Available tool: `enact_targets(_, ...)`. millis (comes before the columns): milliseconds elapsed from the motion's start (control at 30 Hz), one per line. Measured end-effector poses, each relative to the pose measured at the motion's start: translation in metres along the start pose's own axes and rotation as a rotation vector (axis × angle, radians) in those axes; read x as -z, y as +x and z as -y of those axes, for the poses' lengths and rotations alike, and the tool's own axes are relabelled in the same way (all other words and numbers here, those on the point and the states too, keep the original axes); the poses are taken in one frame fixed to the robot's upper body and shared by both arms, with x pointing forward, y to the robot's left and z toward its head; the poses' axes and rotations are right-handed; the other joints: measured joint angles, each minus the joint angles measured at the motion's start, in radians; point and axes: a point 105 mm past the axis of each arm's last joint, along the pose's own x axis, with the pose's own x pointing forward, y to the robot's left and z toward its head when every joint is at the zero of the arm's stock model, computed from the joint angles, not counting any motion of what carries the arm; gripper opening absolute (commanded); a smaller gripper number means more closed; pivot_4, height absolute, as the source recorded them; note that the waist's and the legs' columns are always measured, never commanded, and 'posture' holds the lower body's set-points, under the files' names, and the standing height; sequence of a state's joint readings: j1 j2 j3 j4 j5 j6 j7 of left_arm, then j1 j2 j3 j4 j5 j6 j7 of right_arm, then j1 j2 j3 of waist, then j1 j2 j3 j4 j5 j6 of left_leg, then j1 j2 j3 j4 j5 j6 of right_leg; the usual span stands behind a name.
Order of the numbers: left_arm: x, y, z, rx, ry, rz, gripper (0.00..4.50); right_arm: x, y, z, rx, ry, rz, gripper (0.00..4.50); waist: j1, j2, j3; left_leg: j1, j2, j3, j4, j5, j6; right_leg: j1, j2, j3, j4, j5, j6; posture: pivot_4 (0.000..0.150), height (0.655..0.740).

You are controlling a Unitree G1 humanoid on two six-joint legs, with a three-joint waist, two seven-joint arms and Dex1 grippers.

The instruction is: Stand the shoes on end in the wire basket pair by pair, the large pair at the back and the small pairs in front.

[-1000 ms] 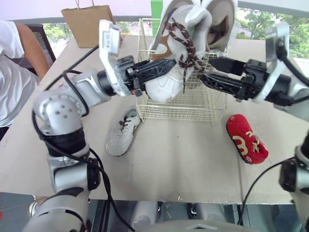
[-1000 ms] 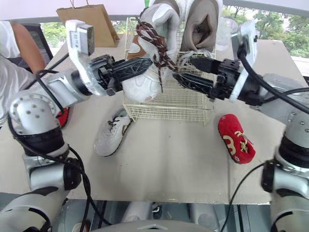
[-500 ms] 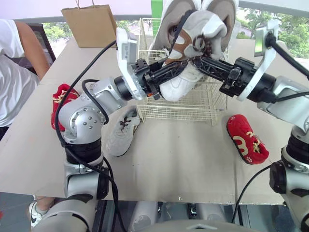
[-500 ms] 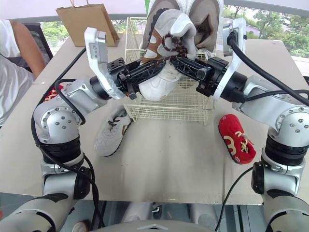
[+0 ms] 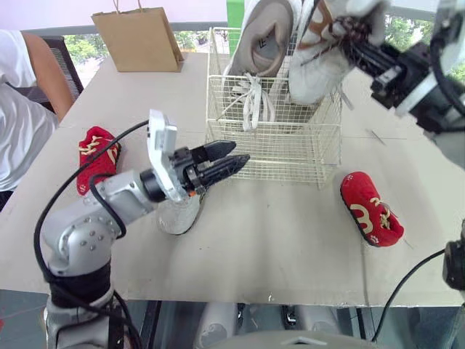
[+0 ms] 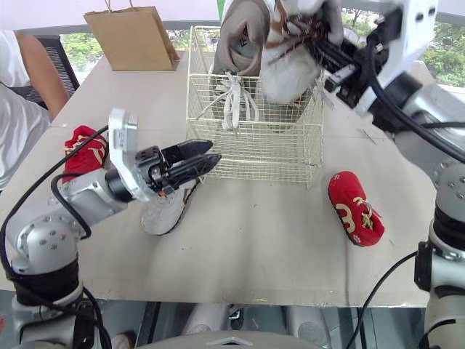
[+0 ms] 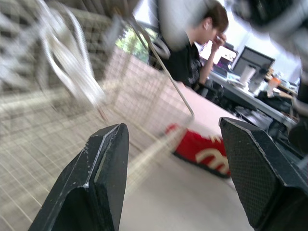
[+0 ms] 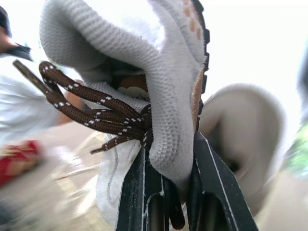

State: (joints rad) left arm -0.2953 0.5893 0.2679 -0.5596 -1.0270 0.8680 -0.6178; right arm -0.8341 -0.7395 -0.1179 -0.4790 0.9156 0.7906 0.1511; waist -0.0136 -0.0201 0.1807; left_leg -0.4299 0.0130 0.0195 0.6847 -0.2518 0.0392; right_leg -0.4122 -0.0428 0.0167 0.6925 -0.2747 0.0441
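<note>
The wire basket (image 5: 270,149) stands at mid-table. A large grey shoe (image 5: 260,45) stands on end in its left half, white laces hanging down. My right gripper (image 5: 357,45) is shut on a small white shoe with brown laces (image 5: 318,67), pinching its collar (image 8: 169,147), and holds it tilted over the basket's right half. My left gripper (image 5: 237,153) is open and empty, low in front of the basket's left front corner, its fingers (image 7: 103,163) wide apart. A small white shoe (image 6: 163,211) lies under it. Two small red shoes lie on the table, one left (image 5: 98,154), one right (image 5: 372,214).
A brown paper bag (image 5: 138,38) stands at the back left of the table. A person in a white shirt (image 5: 18,109) sits at the left edge. Bare tabletop (image 5: 276,233) lies in front of the basket.
My left gripper let go of the white shoe, opened, and dropped back to the basket's front left corner. My right gripper carried the shoe up and right, over the basket's right half.
</note>
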Motion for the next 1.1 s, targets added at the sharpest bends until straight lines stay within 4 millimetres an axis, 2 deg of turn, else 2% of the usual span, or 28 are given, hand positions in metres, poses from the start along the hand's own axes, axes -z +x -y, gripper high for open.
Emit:
enact_targets(33,0.001,-0.001,0.002,0.0,0.016,0.002,3.26,0.001,0.001,-0.001,-0.002,-0.024,0.002,0.0,0.0,0.0,0.0,0.0,0.0,0.0,0.0,0.0,0.0,0.0,0.0,0.0,0.0,0.0,0.0,0.15,0.74)
enact_targets(133,0.003,-0.006,0.006,-0.018,0.082,0.018,3.26,0.018,0.008,-0.003,-0.004,-0.063,-0.031,0.0,0.002,0.0,0.0,0.0,0.0,0.0,0.0,0.0,0.0,0.0,-0.001,0.0,0.0,0.0,0.0,0.15,0.74)
enact_targets(300,-0.001,-0.013,0.011,-0.033,0.138,0.065,3.26,0.058,0.005,-0.003,-0.008,-0.126,-0.128,0.0,0.004,0.0,0.0,-0.001,-0.001,0.0,0.0,0.0,0.0,0.0,-0.003,0.0,-0.002,0.0,0.0,0.15,0.74)
enact_targets(467,-0.002,-0.021,0.011,-0.047,0.155,0.085,3.26,0.087,0.002,0.002,0.028,-0.145,-0.206,0.0,0.002,-0.001,-0.001,0.0,0.0,0.0,-0.001,0.0,0.0,0.001,-0.003,-0.001,-0.001,0.0,0.0,0.15,0.74)
enact_targets(567,-0.001,-0.024,0.011,-0.047,0.161,0.084,3.26,0.122,-0.01,0.004,0.04,-0.072,-0.318,0.0,0.005,-0.001,-0.001,0.0,-0.001,0.0,0.0,0.0,0.0,0.001,-0.003,-0.001,-0.001,0.0,0.0,0.15,0.74)
enact_targets(667,-0.002,-0.025,0.011,-0.042,0.176,0.085,3.32,0.122,-0.014,0.005,0.033,-0.002,-0.314,1.06,0.003,-0.002,-0.002,0.001,-0.001,-0.001,0.0,0.0,0.0,0.002,-0.003,-0.001,-0.001,0.0,0.0,0.15,0.74)
enact_targets(867,0.0,-0.027,0.008,-0.046,0.169,0.078,3.32,0.12,-0.026,-0.003,-0.059,0.097,-0.312,3.95,0.01,-0.002,-0.002,0.002,-0.001,-0.002,0.0,-0.001,0.001,0.005,-0.003,-0.003,-0.002,0.0,0.0,0.15,0.74)
enact_targets(1000,0.003,-0.036,-0.004,-0.091,0.122,0.061,3.32,0.119,-0.041,0.001,-0.095,0.07,-0.317,3.95,0.012,-0.003,-0.002,0.003,-0.002,-0.002,0.0,-0.001,0.001,0.005,-0.003,-0.003,-0.002,0.0,0.0,0.15,0.74)
enact_targets(1100,0.005,-0.055,-0.025,-0.168,0.057,-0.014,3.32,0.106,-0.054,0.002,-0.155,0.049,-0.277,3.95,0.006,-0.002,-0.002,0.003,-0.001,-0.003,-0.001,-0.001,0.001,0.004,-0.002,-0.003,-0.002,0.0,0.0,0.15,0.74)
